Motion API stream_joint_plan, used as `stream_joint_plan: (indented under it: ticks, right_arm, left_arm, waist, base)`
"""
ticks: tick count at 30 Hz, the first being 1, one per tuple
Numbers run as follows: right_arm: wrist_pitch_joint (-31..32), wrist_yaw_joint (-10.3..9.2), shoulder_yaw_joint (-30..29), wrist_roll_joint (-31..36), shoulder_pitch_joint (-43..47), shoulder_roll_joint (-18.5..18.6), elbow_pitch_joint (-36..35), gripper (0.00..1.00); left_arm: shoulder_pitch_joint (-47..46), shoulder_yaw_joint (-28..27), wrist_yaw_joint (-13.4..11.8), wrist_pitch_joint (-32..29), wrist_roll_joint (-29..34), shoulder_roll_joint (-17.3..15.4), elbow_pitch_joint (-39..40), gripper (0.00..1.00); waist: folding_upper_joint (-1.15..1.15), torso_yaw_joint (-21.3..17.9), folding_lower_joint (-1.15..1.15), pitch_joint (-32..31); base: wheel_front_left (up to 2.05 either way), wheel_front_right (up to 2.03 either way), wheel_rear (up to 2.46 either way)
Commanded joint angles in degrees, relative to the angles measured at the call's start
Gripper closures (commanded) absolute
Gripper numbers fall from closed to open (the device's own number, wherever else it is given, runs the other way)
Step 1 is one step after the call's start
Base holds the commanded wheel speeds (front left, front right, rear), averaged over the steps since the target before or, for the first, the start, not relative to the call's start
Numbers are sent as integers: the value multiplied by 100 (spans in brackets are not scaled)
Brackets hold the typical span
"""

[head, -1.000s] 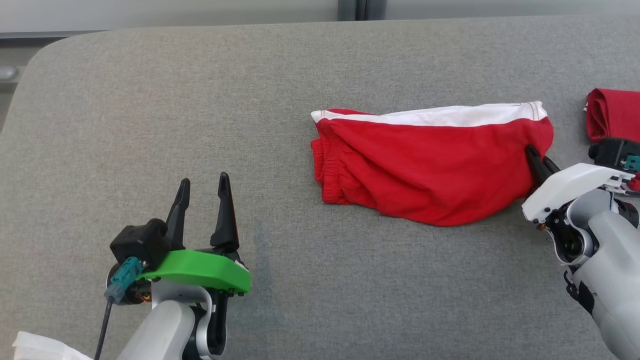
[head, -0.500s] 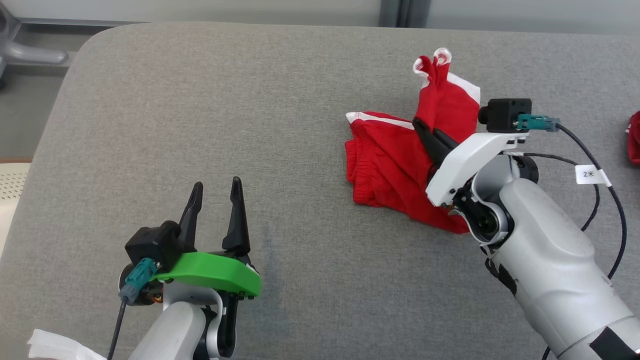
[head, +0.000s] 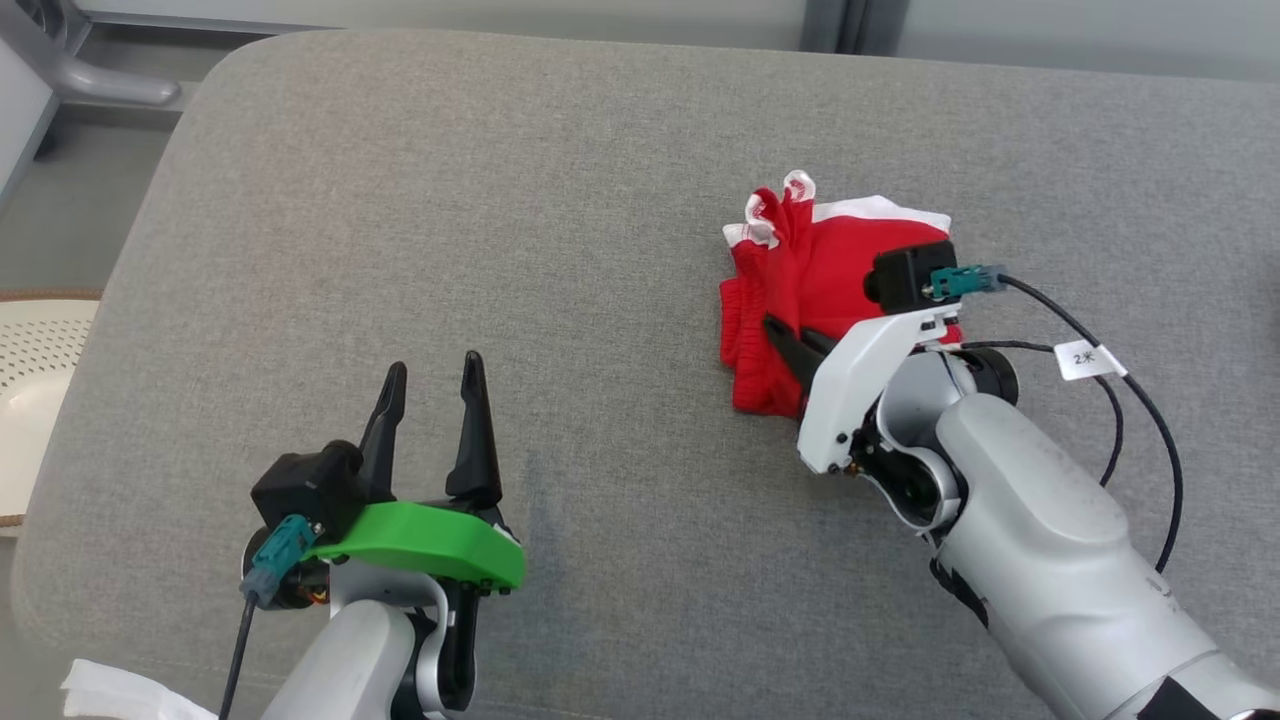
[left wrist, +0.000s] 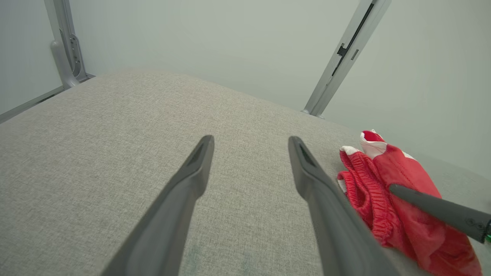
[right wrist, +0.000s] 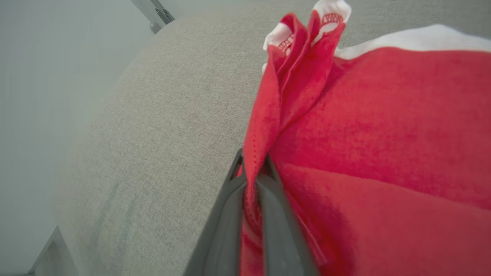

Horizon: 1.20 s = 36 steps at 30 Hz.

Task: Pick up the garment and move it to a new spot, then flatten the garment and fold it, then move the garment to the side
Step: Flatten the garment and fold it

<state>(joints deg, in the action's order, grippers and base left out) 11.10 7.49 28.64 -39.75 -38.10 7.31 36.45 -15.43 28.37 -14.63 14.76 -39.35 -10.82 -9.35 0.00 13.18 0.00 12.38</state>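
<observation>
A wide grey fabric-covered bench (head: pixel 500 200) carries the red cloth garment (head: pixel 830 265) with white trim, bunched right of centre. The right pincer (head: pixel 785 335) is clenched on a red fold (right wrist: pixel 264 126) at the heap's near left edge. That fold runs straight on from its fingertips to a white-tipped corner (right wrist: pixel 330 11). The left pincer (head: pixel 435 363) hovers released over bare fabric, well apart to the left, so the right arm is nearer.

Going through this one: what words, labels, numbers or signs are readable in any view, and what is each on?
"2米": on the white tag fixed to a black cable at the right arm's wrist.
Nothing else is readable; the red marks on the white hem of the garment are stitching, not lettering.
</observation>
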Motion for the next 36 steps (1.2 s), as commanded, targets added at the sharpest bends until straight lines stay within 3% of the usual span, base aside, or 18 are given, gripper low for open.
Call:
stream_joint_plan:
  ticks: [1, 2, 3, 12, 22, 27, 36]
  right_arm:
    - [32, -1, 94, 51, 58, -14, -112, 75]
    - [31, -1, 154, 53, 80, -16, -203, 15]
    - [15, -1, 209, 34, 120, -10, -297, 0]
    - [-178, -1, 305, -73, 448, 318, -1338, 0]
    - [-692, -1, -1032, 566, 913, 645, -1864, 0]
    - [-1032, -1, -1496, 1164, 1128, 528, -1900, 0]
    - [-1794, -1, -2409, 2020, 1934, -22, -2134, 0]
  left_arm:
    - [-20, -14, 24, 30, 22, 17, -7, 0]
    - [-22, -17, 32, 31, 29, 19, -13, 0]
    - [-24, -18, 36, 34, 35, 25, -18, 0]
    - [-5, 10, 56, 44, 77, 80, -63, 0]
    - [66, 103, 90, 46, 124, 118, -68, 0]
    - [-13, 127, 164, 40, 190, 129, -109, 0]
    - [38, 46, 285, 42, 599, 230, -353, 0]
  waist:
    - [0, -47, 0, -5]
    - [0, -67, 0, -7]
    - [0, -92, 0, -10]
    - [0, -258, 0, -67]
    - [0, -341, 0, -146]
    - [0, -405, 0, -220]
    - [0, -628, 0, -652]
  base:
    - [0, 0, 0]
    - [0, 0, 0]
    - [0, 0, 0]
    - [0, 0, 0]
    - [0, 0, 0]
    - [0, 0, 0]
    - [0, 0, 0]
